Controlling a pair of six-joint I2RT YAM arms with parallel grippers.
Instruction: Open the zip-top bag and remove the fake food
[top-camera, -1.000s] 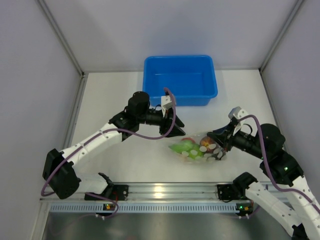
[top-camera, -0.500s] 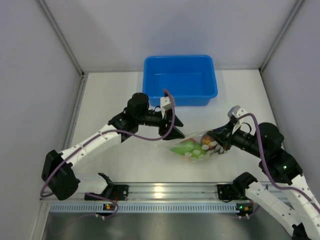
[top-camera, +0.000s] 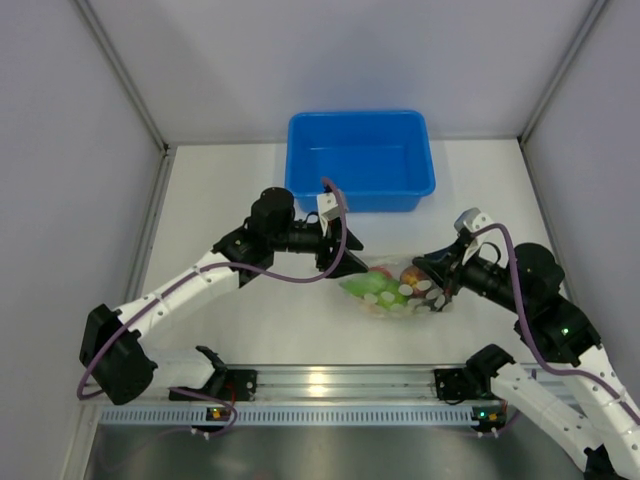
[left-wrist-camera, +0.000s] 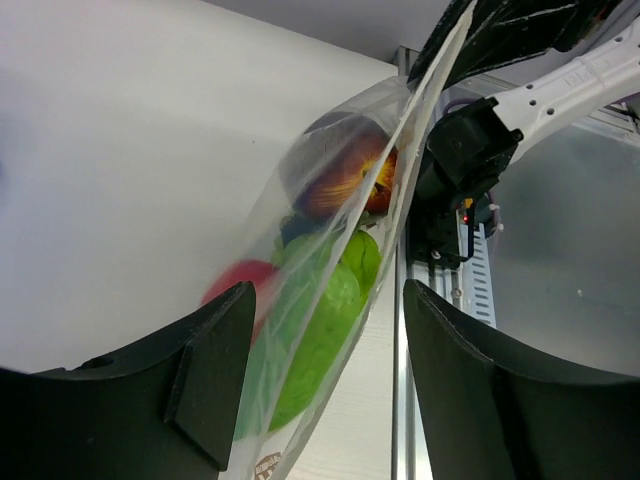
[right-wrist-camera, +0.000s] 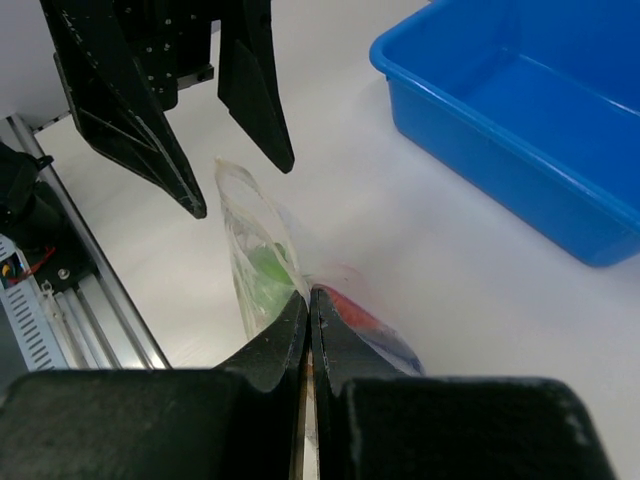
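Scene: We see two robot arms meeting over a white tabletop (top-camera: 225, 190), with a blue bin (top-camera: 360, 160) at the far side.
Where the bag is: The zip-top bag (top-camera: 395, 292) is between the two arms, nearer to us than the bin and apart from it.
Right fingers: The right fingers (right-wrist-camera: 270, 365) are pressed together, clamped on one edge of the bag and holding it up on edge.
Left fingers: The left fingers (left-wrist-camera: 212, 372) are spread apart, one on each side of the bag's other edge. We cannot tell whether either one touches the film.
Contents: The fake food (top-camera: 385, 290) is all inside the bag. We make out a dark maroon ball (left-wrist-camera: 345, 175) with an orange sheen, a red tomato (left-wrist-camera: 240, 285) and green pieces (left-wrist-camera: 335, 310) pressed against the plastic.
Done so far: We judge that only one side of the bag is gripped. Nothing lies out on the tabletop.
Left to do: By our reading, the left fingers have yet to pinch their side. After that, the seal must be pulled apart and every piece taken out.
Bag material: The bag is thin, clear, crinkly film, seen here as a narrow slanted sliver bulging around the food.
Food material: The food looks like smooth, glossy, rounded plastic.
Bin material: The bin is a rigid, shiny, rectangular tub with a rolled rim.
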